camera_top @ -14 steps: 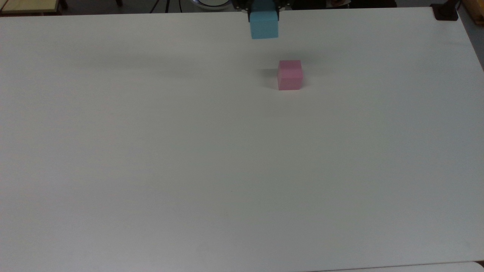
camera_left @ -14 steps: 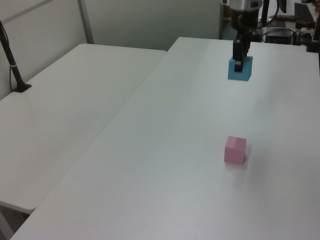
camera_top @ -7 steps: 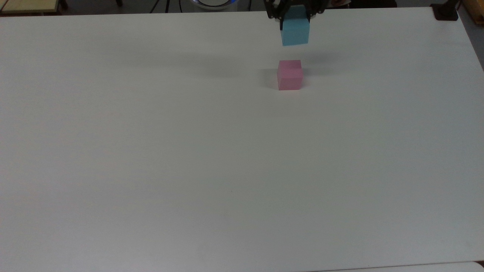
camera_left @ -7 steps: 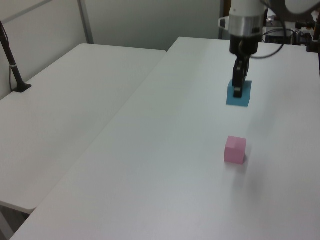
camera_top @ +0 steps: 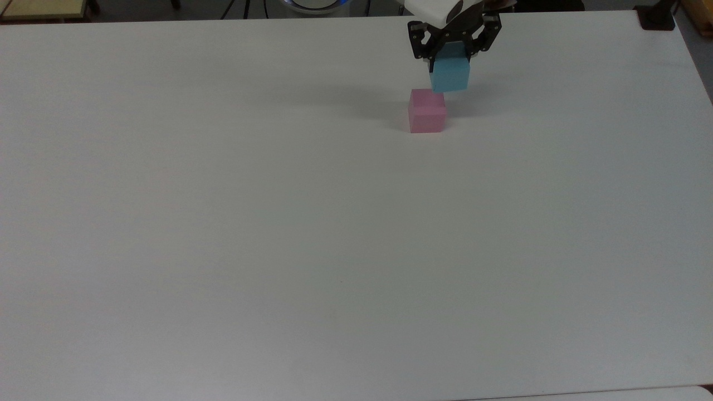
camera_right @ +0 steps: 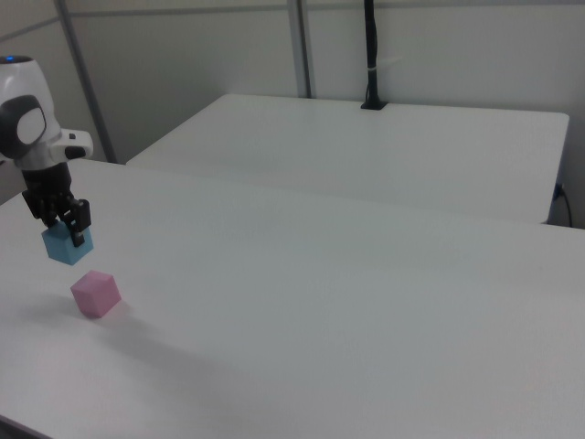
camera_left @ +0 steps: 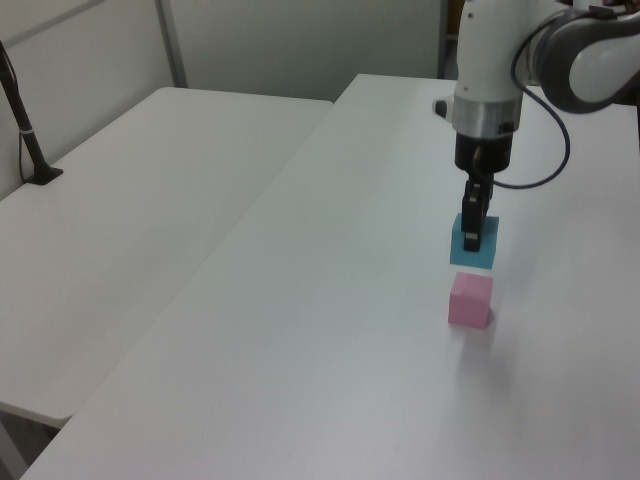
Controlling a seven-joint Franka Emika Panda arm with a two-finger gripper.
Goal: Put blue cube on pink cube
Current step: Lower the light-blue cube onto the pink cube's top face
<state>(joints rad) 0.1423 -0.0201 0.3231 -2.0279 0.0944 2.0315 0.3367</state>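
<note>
My gripper (camera_top: 450, 62) (camera_left: 475, 230) (camera_right: 66, 233) is shut on the blue cube (camera_top: 450, 77) (camera_left: 474, 250) (camera_right: 64, 247) and holds it in the air. The pink cube (camera_top: 426, 111) (camera_left: 470, 299) (camera_right: 96, 293) rests on the white table (camera_top: 334, 234). In the top view the blue cube hangs just up and to the right of the pink cube, overlapping its upper right corner. The left view has the blue cube a little above and behind the pink one. In the right view it hovers up and to the left of the pink cube, apart from it.
A second white table (camera_left: 140, 230) (camera_right: 366, 146) adjoins the work table. A black post (camera_left: 25, 130) (camera_right: 372, 55) stands on it. A dark clamp (camera_top: 656, 16) sits at the work table's far right corner in the top view.
The arm has carried the blue cube toward the pink cube: rightward and downward in the top view, downward in the left view. The pink cube has stayed put.
</note>
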